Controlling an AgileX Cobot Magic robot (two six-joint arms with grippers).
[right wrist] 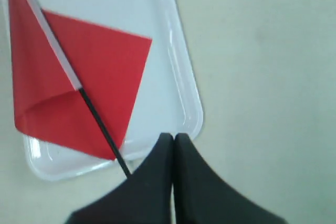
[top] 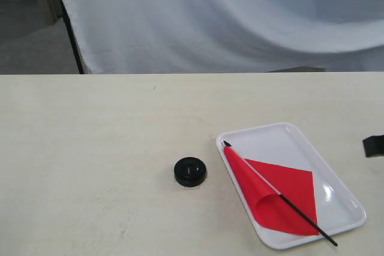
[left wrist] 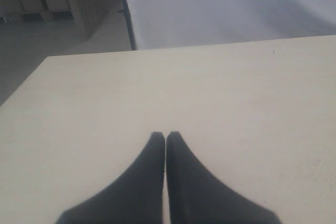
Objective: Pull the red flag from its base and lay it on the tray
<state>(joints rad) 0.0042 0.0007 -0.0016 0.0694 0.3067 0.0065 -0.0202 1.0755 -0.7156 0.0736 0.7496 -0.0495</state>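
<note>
We see the red flag (top: 282,193) lying flat in the tray (top: 276,141), its stick end overhanging the rim at five o'clock, the base (top: 190,171) near on the table (top: 90,148) at the tray's nine o'clock, and the left gripper (left wrist: 166,139) and right gripper (right wrist: 174,139) each with jaws pressed together, holding nothing.

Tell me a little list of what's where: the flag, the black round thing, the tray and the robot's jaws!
red flag: lying flat in the tray, cloth folded over, stick end poking past the rim
base: on the table, beside the tray, not touching it, nothing standing in it
tray: white, on the table
left jaws: shut, holding nothing
right jaws: shut, holding nothing
</note>
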